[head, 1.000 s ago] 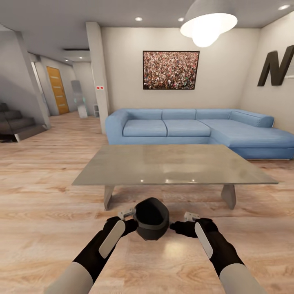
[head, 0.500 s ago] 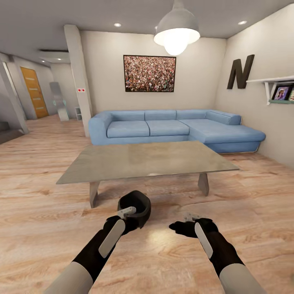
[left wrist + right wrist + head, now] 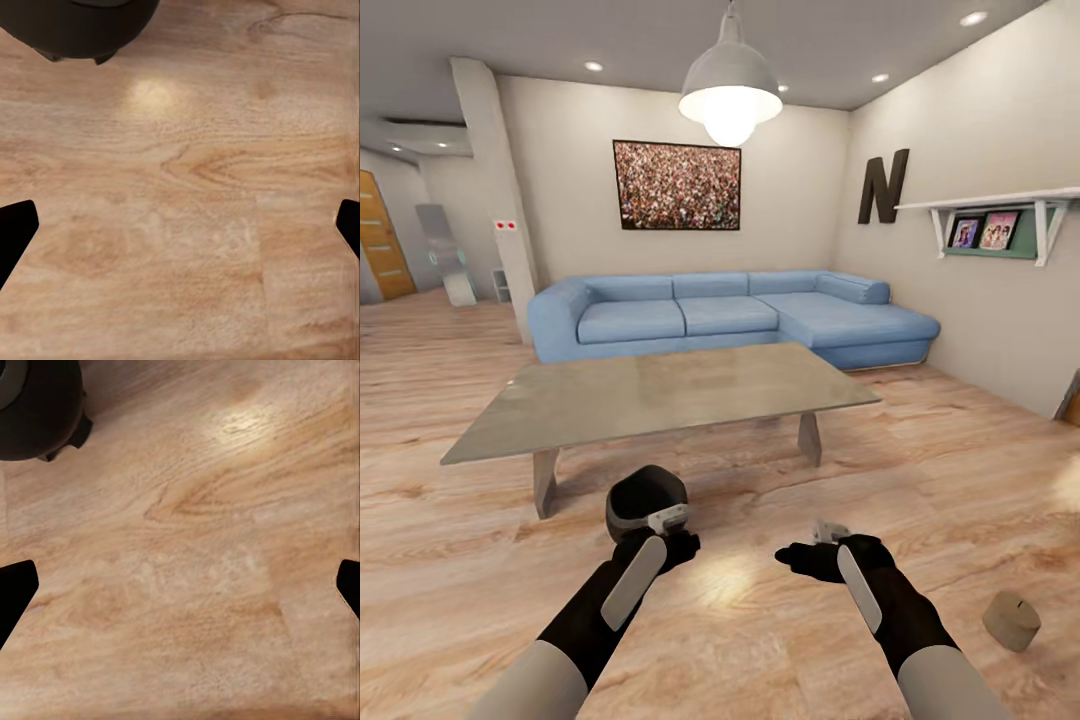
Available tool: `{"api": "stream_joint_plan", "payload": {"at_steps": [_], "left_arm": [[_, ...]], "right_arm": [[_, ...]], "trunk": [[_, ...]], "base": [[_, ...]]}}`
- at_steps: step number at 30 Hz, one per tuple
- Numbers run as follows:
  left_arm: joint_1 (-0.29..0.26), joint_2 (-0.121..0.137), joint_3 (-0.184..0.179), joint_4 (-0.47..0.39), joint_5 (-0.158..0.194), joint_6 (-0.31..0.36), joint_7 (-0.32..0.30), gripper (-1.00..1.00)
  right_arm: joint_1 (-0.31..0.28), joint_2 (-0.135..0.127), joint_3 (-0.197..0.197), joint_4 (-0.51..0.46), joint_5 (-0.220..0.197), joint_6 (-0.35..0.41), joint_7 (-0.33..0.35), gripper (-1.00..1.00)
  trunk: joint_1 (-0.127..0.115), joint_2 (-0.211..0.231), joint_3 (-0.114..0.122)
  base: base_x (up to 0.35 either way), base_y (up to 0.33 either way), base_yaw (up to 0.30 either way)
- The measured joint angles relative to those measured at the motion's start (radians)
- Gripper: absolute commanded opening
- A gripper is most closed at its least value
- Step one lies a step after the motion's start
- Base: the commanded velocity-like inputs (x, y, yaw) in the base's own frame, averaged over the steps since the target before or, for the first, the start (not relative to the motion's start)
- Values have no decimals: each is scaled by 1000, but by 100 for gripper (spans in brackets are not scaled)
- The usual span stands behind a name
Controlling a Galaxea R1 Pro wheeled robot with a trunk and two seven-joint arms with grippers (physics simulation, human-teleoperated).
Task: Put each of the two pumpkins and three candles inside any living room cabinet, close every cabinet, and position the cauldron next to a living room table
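The black cauldron [image 3: 646,502] sits on the wood floor [image 3: 450,560] just in front of the grey table [image 3: 660,396], near its left leg. The left gripper [image 3: 668,522] hangs right beside the pot, fingers spread wide, holding nothing. The right gripper [image 3: 828,531] hovers apart, also spread wide. A tan candle [image 3: 1011,620] lies on the floor far right.
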Motion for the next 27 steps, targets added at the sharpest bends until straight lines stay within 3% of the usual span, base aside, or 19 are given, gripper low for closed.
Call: {"api": "stream_joint_plan", "payload": {"at_steps": [3, 19, 27], "left_arm": [[0, -1, 0, -13, 0, 0, 0, 100], [0, -3, -6, -16, 1, 1, 3, 100], [0, -3, -8, -7, 3, 2, 6, 100]], "right_arm": [[0, 1, 0, 0, 1, 0, 0, 100], [0, 0, -4, -3, 2, 0, 0, 100], [-1, -33, -31, 8, -3, -6, -1, 100]], "trunk": [[0, 0, 3], [-7, 4, 79], [-11, 6, 116]], "base": [[-1, -1, -251], [0, 0, -251], [0, 0, -252]]}}
